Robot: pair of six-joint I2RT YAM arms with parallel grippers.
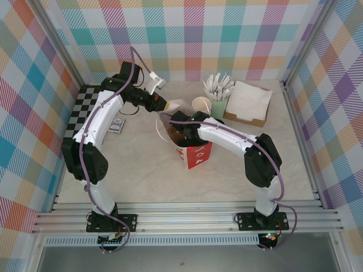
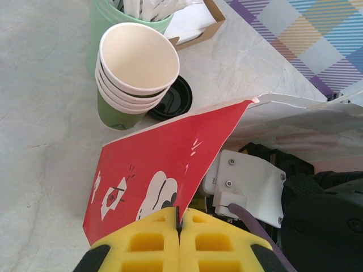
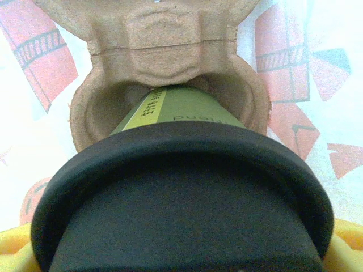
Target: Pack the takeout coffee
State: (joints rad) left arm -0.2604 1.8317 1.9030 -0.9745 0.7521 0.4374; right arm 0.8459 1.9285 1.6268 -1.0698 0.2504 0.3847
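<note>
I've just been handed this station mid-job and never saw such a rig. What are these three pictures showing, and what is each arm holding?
Two robot arms, the left arm and the right arm, are bolted at the near edge of a table, each ending in a two-finger gripper. The overhead picture comes from a fixed camera above and behind them; the other two come from cameras on the wrists. The left gripper is pinched shut on the rim of the paper bag, apparently holding it open. The right gripper is inside the bag, gripping the takeout coffee over a cardboard carrier. On the table behind the bag are stacked green cups, a loose black lid, a mint cup of wrapped sticks and a napkin box.
</note>
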